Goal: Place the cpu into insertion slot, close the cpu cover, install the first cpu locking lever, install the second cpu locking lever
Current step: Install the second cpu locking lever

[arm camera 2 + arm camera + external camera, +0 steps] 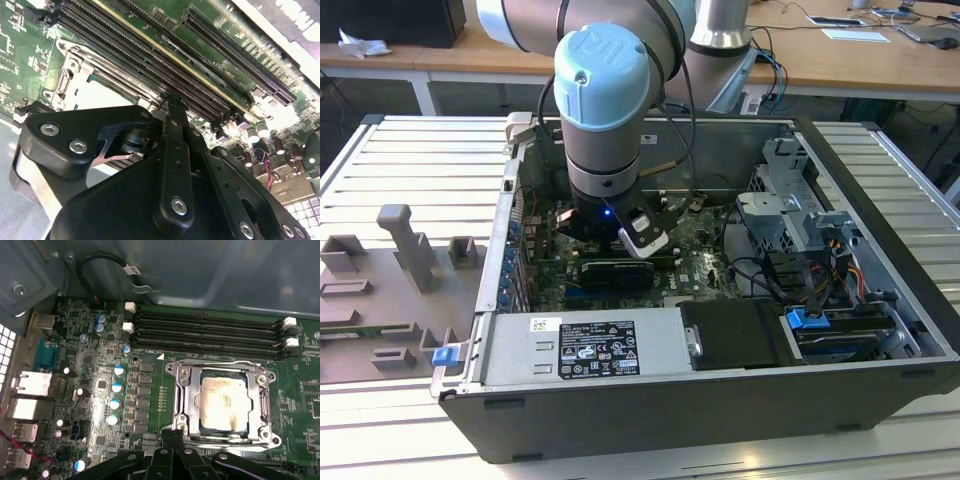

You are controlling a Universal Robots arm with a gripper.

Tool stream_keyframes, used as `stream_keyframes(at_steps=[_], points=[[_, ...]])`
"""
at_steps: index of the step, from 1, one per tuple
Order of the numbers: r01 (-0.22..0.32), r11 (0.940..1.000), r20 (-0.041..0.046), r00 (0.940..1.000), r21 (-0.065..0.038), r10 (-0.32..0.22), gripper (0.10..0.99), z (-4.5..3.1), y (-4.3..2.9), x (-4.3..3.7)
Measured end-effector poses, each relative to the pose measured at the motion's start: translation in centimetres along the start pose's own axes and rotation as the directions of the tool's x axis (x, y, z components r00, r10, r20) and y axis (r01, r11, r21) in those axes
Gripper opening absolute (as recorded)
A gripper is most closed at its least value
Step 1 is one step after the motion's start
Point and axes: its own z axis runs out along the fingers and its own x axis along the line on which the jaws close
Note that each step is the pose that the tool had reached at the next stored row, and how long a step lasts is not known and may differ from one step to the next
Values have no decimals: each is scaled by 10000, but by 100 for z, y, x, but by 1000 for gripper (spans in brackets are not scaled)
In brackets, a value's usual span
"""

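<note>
The cpu (pixel 222 402) lies flat in the insertion slot (pixel 224 433), its pale silvery top showing through the window of the cpu cover (pixel 187 395). The cover is folded down over it. A thin metal lever rod (pixel 240 441) runs along the socket edge nearest my fingers. My gripper (pixel 172 437) is shut, its tips together right at that edge of the socket. In the second wrist view the gripper (pixel 171 102) points down beside the cover (pixel 75 75) and the cpu (pixel 110 92). In the exterior view my arm (pixel 605 120) reaches down into the open computer case.
Long black memory slots (pixel 205 332) run just beyond the socket, and blue-topped capacitors (pixel 116 387) and rear ports (pixel 30 385) stand beside it. The case holds a power supply (pixel 575 345) and a drive cage (pixel 800 215). A grey fixture plate (pixel 400 260) lies at the exterior view's left.
</note>
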Motion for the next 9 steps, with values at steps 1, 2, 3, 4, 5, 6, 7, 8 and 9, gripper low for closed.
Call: stream_keyframes(at_steps=[1, 2, 3, 4, 5, 6, 7, 8, 9], points=[[0, 10000, 2, 10000, -21, 0, 106, 5, 0, 3], [0, 10000, 3, 10000, -45, 0, 106, 8, 0, 8], [0, 10000, 2, 10000, -67, 0, 106, 8, 0, 12], [0, 10000, 2, 10000, -73, 0, 106, 8, 0, 13], [0, 10000, 3, 10000, -76, 0, 106, 7, 1, 14], [0, 10000, 7, 10000, -81, 0, 106, 0, 3, 14], [0, 10000, 9, 10000, -85, 0, 106, -32, 13, 12], [-1, 10000, 4, 10000, -77, 2, 106, -77, 25, 10], [-1, 10000, 5, 10000, -78, 1, 106, -126, 40, 7]])
